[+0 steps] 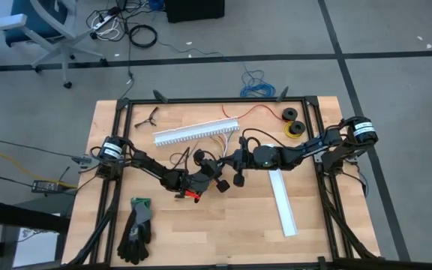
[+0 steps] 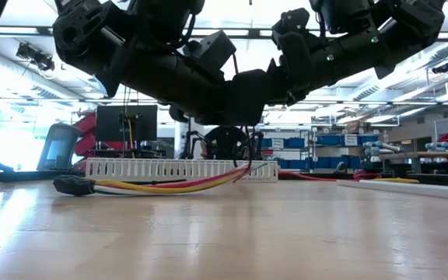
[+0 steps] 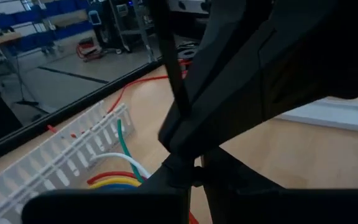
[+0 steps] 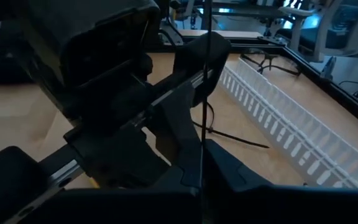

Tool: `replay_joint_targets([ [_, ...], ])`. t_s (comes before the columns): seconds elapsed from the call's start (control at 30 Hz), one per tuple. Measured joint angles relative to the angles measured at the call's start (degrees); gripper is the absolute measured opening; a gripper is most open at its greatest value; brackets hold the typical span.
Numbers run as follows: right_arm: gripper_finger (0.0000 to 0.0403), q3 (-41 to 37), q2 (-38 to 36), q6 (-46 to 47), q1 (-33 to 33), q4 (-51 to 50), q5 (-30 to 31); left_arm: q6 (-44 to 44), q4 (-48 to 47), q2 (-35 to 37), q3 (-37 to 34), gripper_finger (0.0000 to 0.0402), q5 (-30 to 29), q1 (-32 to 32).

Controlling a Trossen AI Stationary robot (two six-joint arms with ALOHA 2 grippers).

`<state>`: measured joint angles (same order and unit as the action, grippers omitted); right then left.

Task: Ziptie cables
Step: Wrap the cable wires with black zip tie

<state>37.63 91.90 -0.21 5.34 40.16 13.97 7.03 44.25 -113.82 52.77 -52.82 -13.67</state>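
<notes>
The cables (image 2: 162, 185) are a bundle of yellow, red, green and blue wires. Their dark connector (image 2: 72, 185) rests on the table, and the other end rises toward both grippers at mid-table. My left gripper (image 1: 203, 182) is nearly shut where the wires (image 3: 114, 182) run in under its fingers. My right gripper (image 1: 217, 166) faces it, shut on a thin black ziptie (image 4: 205, 93) that stands up from the bundle. My left gripper comes in nearly level from the table's left and closes on the raised end of the cables (image 3: 124, 184). Its own fingers hide the place of contact. The bundle sags from there to the connector on the table. My right gripper pinches the ziptie's strap (image 4: 202, 163) between its two fingers, coming in nearly level from the table's right. The fingers lie across the strap, which runs straight up past them.
A white slotted channel (image 1: 195, 132) lies just beyond the grippers, and a second white piece (image 1: 283, 201) lies to the near right. Black gloves (image 1: 136, 229) sit at the near left. Tape rolls (image 1: 295, 129) and a long red wire (image 1: 257, 111) are at the far right.
</notes>
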Motion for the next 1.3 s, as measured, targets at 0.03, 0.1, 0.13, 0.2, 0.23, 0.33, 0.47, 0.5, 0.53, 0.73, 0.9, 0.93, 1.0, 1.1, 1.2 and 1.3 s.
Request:
replay_joint_targets([
  [0.03,0.0001,0.0,0.0,-0.11,-0.06,0.0,-0.04,0.44,0.0,0.0,0.0,0.0037,0.22,0.0],
  [0.1,0.0001,0.0,0.0,-0.28,-0.06,0.0,-0.06,1.02,0.0,0.0,0.0,0.004,0.39,0.0],
  [0.13,0.0001,0.0,0.0,-0.28,-0.06,-0.02,-0.04,1.64,0.0,0.0,0.0,0.0042,0.53,0.0],
  [0.2,0.0,-0.01,0.0,-0.3,-0.05,-0.09,-0.04,3.33,0.0,0.0,0.0,0.0047,0.64,-0.02],
  [0.23,0.0,0.0,0.0,-0.3,-0.04,-0.11,-0.04,3.64,0.0,0.0,0.0,0.0051,0.69,-0.02],
  [0.33,0.0,0.0,0.0,-0.3,-0.04,-0.77,-0.04,3.73,-0.01,0.0,0.0,0.0066,1.4,0.05],
  [0.47,0.0,-0.02,0.02,-0.34,-0.05,-1.55,-0.02,3.74,-0.81,0.0,0.0,0.0089,1.99,0.07],
  [0.5,0.0,-0.02,0.02,-0.37,-0.09,-1.54,0.0,3.74,-1.31,0.0,-0.02,0.0095,2.01,0.07],
  [0.53,0.0,-0.02,0.02,-0.37,-0.1,-1.54,0.01,3.74,-1.99,0.0,-0.02,0.0099,2.04,0.03],
  [0.73,0.0,-0.02,0.02,-0.96,-0.15,-1.83,0.88,3.86,-3.45,0.0,-0.04,0.0111,2.03,-0.89],
  [0.9,0.0,-0.02,0.02,-0.98,-0.15,-1.88,1.03,3.85,-3.45,0.0,-0.07,0.0111,2.03,-1.07],
  [0.93,0.0,-0.02,0.02,-0.98,-0.15,-2.04,1.05,3.88,-3.48,0.0,-0.07,0.0111,2.03,-1.07],
  [1.0,0.0,-0.02,0.02,-1.0,-0.17,-2.55,1.13,3.93,-3.48,0.0,-0.07,0.011,2.38,-1.05],
  [1.1,0.0,-0.02,0.02,-1.0,-0.17,-3.04,1.12,4.01,-3.4,0.0,-0.08,0.0102,3.26,-1.07],
  [1.2,0.0,-0.02,0.02,-1.01,-0.17,-3.01,1.12,5.19,-3.41,0.0,-0.08,0.0081,3.3,-1.07],
  [1.3,0.0,-0.02,0.02,-1.28,-0.23,-2.84,1.07,5.46,-3.43,0.0,-0.07,0.0048,3.27,-1.07],
])
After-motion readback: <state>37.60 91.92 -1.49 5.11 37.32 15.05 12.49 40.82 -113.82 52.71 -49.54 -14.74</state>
